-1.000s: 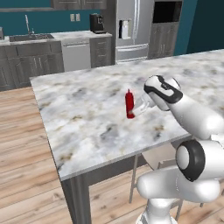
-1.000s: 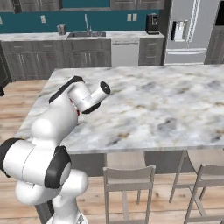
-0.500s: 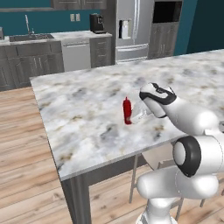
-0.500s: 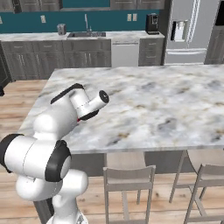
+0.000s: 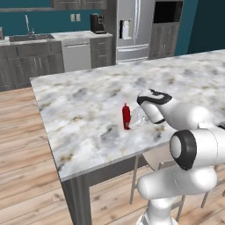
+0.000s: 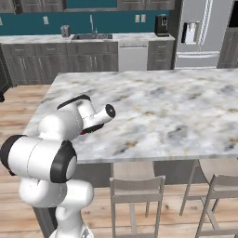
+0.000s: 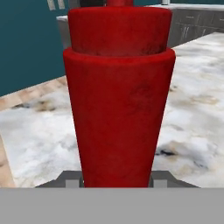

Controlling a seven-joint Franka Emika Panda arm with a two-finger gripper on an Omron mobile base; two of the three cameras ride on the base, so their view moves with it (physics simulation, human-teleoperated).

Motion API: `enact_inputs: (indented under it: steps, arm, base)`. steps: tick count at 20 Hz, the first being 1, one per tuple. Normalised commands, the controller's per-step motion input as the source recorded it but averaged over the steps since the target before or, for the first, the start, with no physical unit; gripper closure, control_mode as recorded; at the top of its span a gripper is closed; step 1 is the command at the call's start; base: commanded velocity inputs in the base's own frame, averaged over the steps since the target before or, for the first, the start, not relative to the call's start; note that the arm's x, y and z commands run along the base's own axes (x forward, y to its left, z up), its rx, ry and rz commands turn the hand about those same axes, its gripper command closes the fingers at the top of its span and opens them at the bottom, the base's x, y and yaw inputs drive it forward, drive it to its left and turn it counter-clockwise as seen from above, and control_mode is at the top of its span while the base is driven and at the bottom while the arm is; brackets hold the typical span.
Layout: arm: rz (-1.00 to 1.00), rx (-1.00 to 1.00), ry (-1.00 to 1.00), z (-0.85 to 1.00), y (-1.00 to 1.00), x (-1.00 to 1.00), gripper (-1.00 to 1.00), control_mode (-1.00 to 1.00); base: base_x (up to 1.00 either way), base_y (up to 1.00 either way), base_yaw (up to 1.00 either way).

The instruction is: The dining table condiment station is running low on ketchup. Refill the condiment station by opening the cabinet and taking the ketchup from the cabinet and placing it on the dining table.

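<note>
While the ketchup (image 5: 126, 116) is held upright above the dining table (image 5: 83, 110) in the left base view, near its front edge, the gripper (image 5: 137, 119) reaches in from the right at the bottle's level.

In the right base view the arm hides most of the bottle; a red sliver shows under the wrist.

In the hand view the bottle sits between the 2 fingers (image 7: 72, 180), apparently pinched.

Placement is still under way; next, keep hold and lower the bottle to the table without tipping it.

No readable text, no labels, no brands — ketchup (image 7: 118, 100) plain red, unmarked
</note>
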Motion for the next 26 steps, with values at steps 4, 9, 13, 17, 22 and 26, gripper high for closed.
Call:
enact_inputs:
  steps: [4, 9, 13, 17, 22, 26]
  arm:
    - [0.04, 0.00, -0.07, -0.29, 0.00, 0.05, 1.00, -1.00]
    - [0.03, 0.00, -0.08, -0.31, 0.00, 0.05, 1.00, -1.00]
    - [0.02, 0.00, -0.08, -0.29, 0.00, 0.04, 1.00, -1.00]
    - [0.00, 0.01, -0.02, -0.04, 0.00, 0.00, -1.00, -1.00]
    - [0.00, 0.00, 0.00, 0.00, 0.00, 0.00, -1.00, -1.00]
    - [-0.01, 0.00, 0.00, 0.18, 0.02, 0.00, -1.00, -1.00]
  base:
    - [0.00, 0.00, 0.00]
    - [0.00, 0.00, 0.00]
    - [0.00, 0.00, 0.00]
    - [0.00, 0.00, 0.00]
    - [0.00, 0.00, 0.00]
    - [0.00, 0.00, 0.00]
